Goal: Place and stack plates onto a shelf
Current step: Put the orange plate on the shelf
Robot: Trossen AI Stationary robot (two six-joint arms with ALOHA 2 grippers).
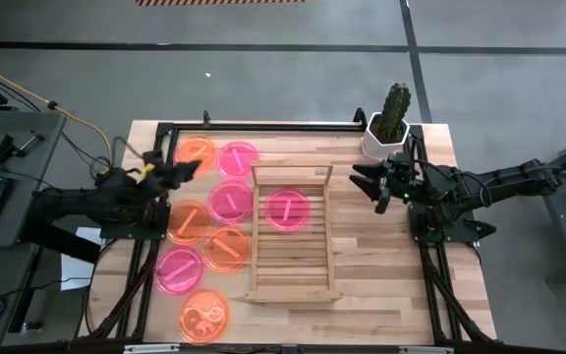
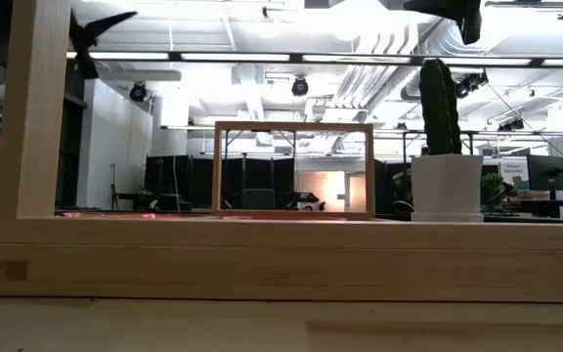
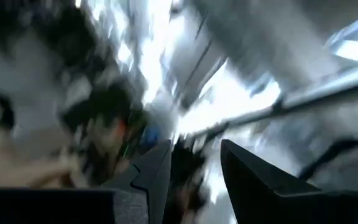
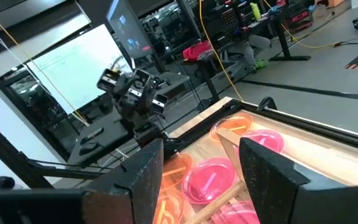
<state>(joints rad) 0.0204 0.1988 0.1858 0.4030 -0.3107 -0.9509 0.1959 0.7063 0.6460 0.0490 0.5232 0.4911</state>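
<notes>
One pink plate (image 1: pixel 287 208) sits on the shelf (image 1: pixel 292 280). My pincers, left (image 1: pixel 187 169) and right (image 1: pixel 360 178), hover open and empty beside it; next I'd grab another plate.

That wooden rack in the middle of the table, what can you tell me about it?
The shelf is a light-wood rectangular rack of parallel slats inside a low frame, lying flat near the middle of the wooden table. At its far end stands a raised open rail, seen in the low view as an empty rectangular frame. One pink plate lies on the slats by that rail; the rest of the slats are bare. Neither gripper touches it.
</notes>
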